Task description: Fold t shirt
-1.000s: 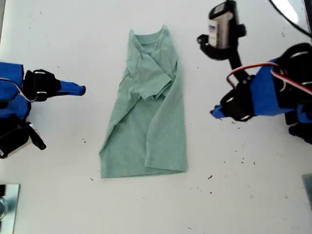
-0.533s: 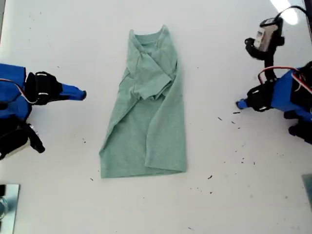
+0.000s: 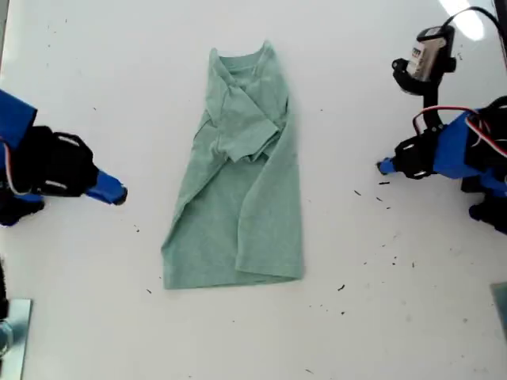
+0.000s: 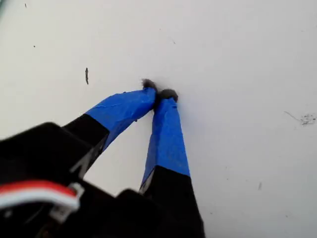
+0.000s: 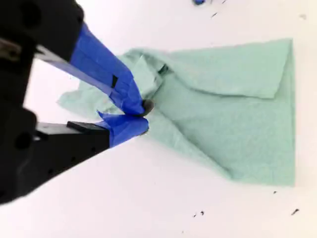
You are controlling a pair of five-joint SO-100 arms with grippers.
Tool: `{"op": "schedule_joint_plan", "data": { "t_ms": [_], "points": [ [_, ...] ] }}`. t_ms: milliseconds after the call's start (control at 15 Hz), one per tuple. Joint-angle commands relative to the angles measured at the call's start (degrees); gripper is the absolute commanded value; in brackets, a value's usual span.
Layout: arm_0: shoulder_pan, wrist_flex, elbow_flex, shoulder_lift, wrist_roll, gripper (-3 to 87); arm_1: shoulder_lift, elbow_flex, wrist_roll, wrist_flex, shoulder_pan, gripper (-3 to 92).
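Observation:
The t shirt [image 3: 238, 198] lies flat on the white table [image 3: 95, 71], pale green, collar at the far end, both sides folded inward into a long strip that widens toward the hem. My first gripper [image 3: 385, 166] is at the exterior view's right, shut and empty, a hand's width off the cloth; its wrist view shows its taped tips [image 4: 159, 94] pressed together over bare table. My second gripper [image 3: 115, 193] is at the exterior view's left, shut and empty, short of the shirt's edge. Its wrist view shows that gripper [image 5: 143, 116] in front of the shirt [image 5: 223, 109].
Small dark specks [image 3: 356, 192] dot the table near my first gripper. A metal part [image 3: 12, 332] sits at the exterior view's lower left corner. The first arm's camera housing [image 3: 428, 55] stands above its gripper.
My first arm pulled back toward the exterior view's right, away from the shirt. My second gripper dropped toward the near edge and tilted down. The shirt has not moved.

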Motion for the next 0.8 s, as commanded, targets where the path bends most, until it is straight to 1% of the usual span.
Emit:
{"op": "schedule_joint_plan", "data": {
  "t_ms": [0, 67, 133, 333, 467, 533, 733],
  "points": [
    [3.87, 0.53, -7.91, -7.21, -0.09, -0.3, -0.97, 0.09, -0.35, -1.67, 0.62, 2.9],
    [4.39, 0.53, -7.91, -7.82, -0.26, 13.7, -0.97, 0.09, -0.35, -1.67, 0.62, 2.9],
    [4.83, 0.53, -8.0, -7.82, 0.09, 23.7, -0.97, 0.09, -0.35, -1.67, 0.62, 2.9],
    [5.62, 0.53, -3.34, -8.88, -0.18, 28.8, -0.88, 0.09, -0.35, -1.58, 0.62, 2.9],
    [6.15, -0.18, 1.67, -11.51, -3.52, 28.4, -0.79, 0.09, -0.18, -1.58, 0.53, 2.9],
    [6.68, -2.37, 5.36, -12.48, -4.57, 27.5, -0.7, 0.09, -0.09, -1.49, 0.44, 2.9],
    [8.7, -16.79, 19.6, -13.18, -7.47, 25.8, -0.7, 0.09, -0.09, -1.49, 0.09, 2.9]
  ]
}}
